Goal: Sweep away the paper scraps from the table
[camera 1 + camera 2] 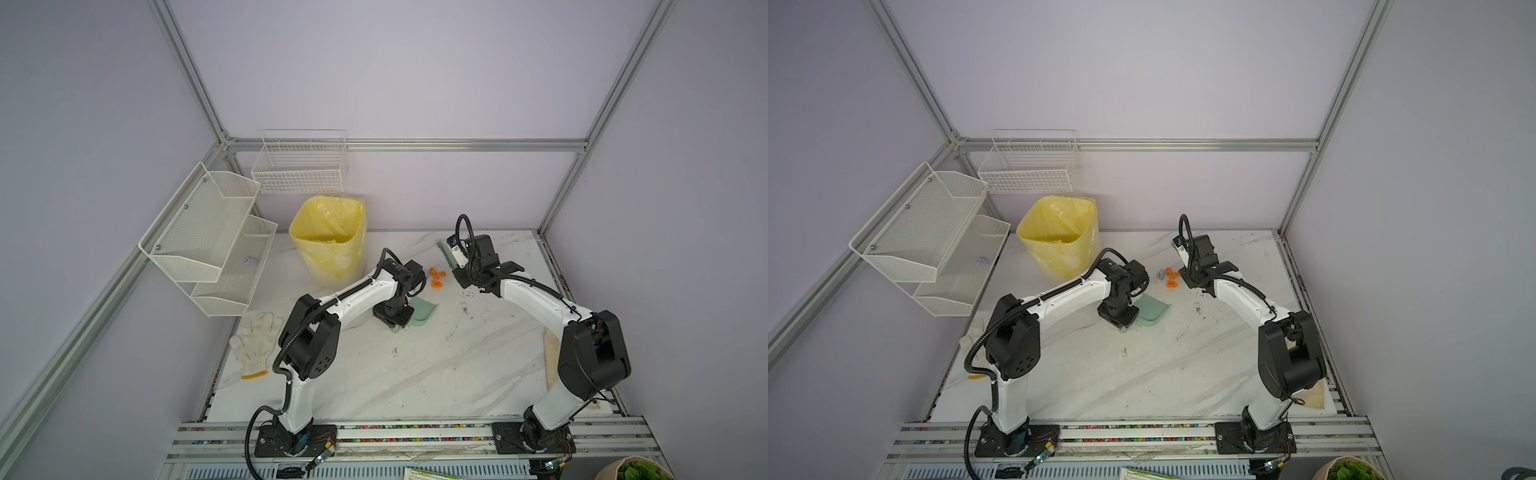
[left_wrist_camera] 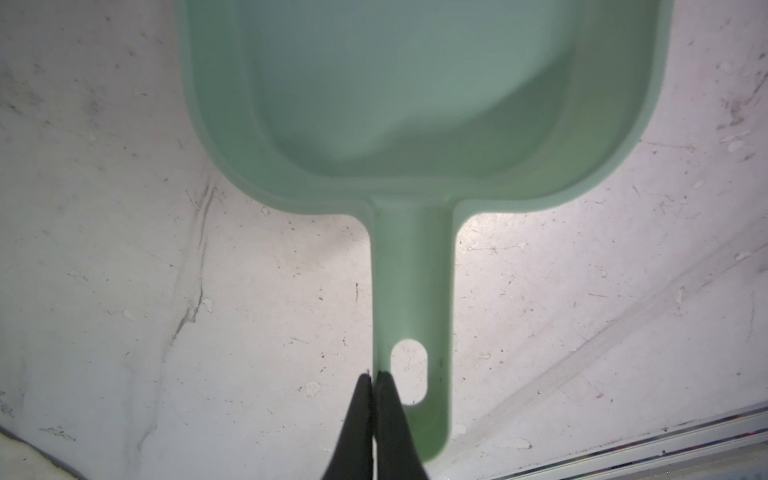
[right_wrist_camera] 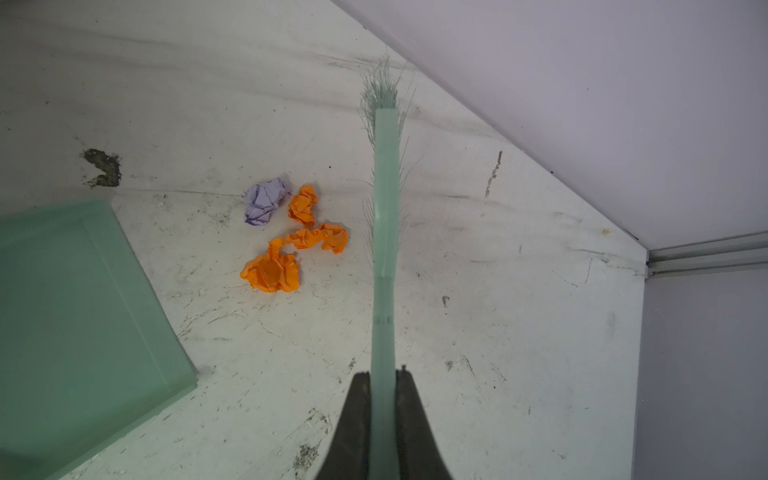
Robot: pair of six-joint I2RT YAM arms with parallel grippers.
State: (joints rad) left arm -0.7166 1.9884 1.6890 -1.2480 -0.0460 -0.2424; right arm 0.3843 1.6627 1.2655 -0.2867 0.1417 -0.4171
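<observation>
i find the right gripper (image 3: 382,376) clamped on the brush (image 3: 385,208), the left gripper (image 2: 374,376) pinching the dustpan (image 2: 415,104) handle. in a top view the paper scraps (image 1: 436,277) lie on the table (image 1: 415,374) at 7 o'clock from the brush, dustpan beyond, same line.

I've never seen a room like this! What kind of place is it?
Most likely a robot lab test booth: two robot arms bolted to a rail, holding a dustpan and brush at a marbled table, inside plain walls on a metal frame.
</observation>
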